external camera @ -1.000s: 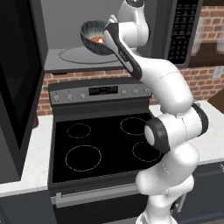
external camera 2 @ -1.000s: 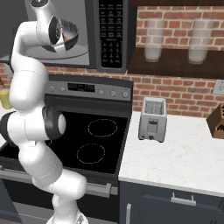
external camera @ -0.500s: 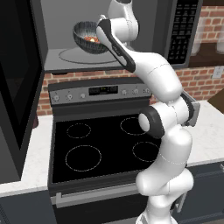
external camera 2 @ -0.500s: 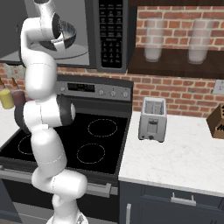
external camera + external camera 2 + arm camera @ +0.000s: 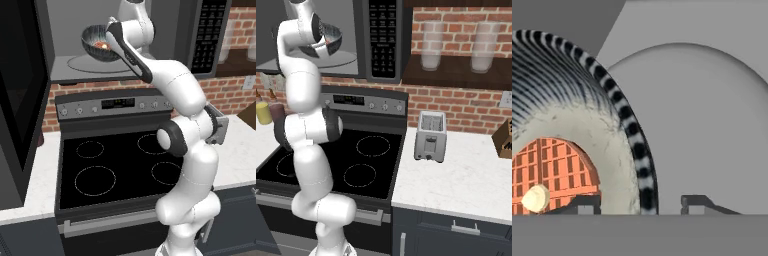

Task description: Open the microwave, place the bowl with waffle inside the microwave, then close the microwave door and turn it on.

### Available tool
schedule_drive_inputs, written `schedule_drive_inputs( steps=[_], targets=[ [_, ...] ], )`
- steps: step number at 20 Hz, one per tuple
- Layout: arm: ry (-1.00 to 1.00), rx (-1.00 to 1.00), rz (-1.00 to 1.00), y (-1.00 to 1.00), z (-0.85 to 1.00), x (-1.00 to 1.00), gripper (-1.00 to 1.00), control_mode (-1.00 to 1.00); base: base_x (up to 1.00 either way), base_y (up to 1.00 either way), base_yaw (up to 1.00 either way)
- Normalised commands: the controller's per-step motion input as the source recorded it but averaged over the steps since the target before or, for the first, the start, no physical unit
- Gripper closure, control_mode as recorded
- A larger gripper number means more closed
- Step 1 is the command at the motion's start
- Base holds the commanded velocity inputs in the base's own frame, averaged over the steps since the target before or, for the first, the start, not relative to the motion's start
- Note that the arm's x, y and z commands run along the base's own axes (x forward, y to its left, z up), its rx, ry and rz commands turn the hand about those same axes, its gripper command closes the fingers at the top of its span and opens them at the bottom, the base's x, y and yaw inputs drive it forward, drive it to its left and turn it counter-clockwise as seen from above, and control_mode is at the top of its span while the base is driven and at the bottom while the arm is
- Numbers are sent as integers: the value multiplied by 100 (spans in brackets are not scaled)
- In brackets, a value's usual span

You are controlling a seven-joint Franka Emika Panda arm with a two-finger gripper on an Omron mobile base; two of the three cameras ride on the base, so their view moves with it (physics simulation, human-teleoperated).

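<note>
Inside the open microwave, above the stove, the arm I am running holds its hand at the rim of the striped bowl. The bowl sits in the left half of the microwave's cavity, over the glass turntable. The waffle lies in the bottom of the bowl, with its pale dab showing in the hand view.

The fingertips straddle the bowl's rim, one inside and one outside. There is a clear gap on each side, so the hand is open and grips nothing. I take this to be the release, since a rim grip let the arm carry the bowl in, tilted toward the front, and keep the waffle from sliding. I cannot tell whether the bowl's base has fully settled on the turntable.

The microwave door is swung wide to the left of the microwave, which leaves the arm a straight reach in.

A second ago the bowl was a little nearer the middle of the microwave's cavity. It has since moved slightly left, the arm has drawn more upright below the microwave, and the fingers have let go of the rim. Closing the door and starting the microwave are still to do.
</note>
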Motion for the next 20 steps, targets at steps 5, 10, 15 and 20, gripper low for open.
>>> schedule_drive_inputs(
  steps=[5,10,15,20],
  targets=[
    [-29,0,6,0,-54,0,-100,-100,0,0,0],
    [-57,0,7,0,-6,-8,-100,-100,0,0,0],
    [-82,0,15,0,5,-19,-100,-100,0,0,0],
    [-60,0,7,-3,0,-83,-100,-100,0,0,0]
  ],
)
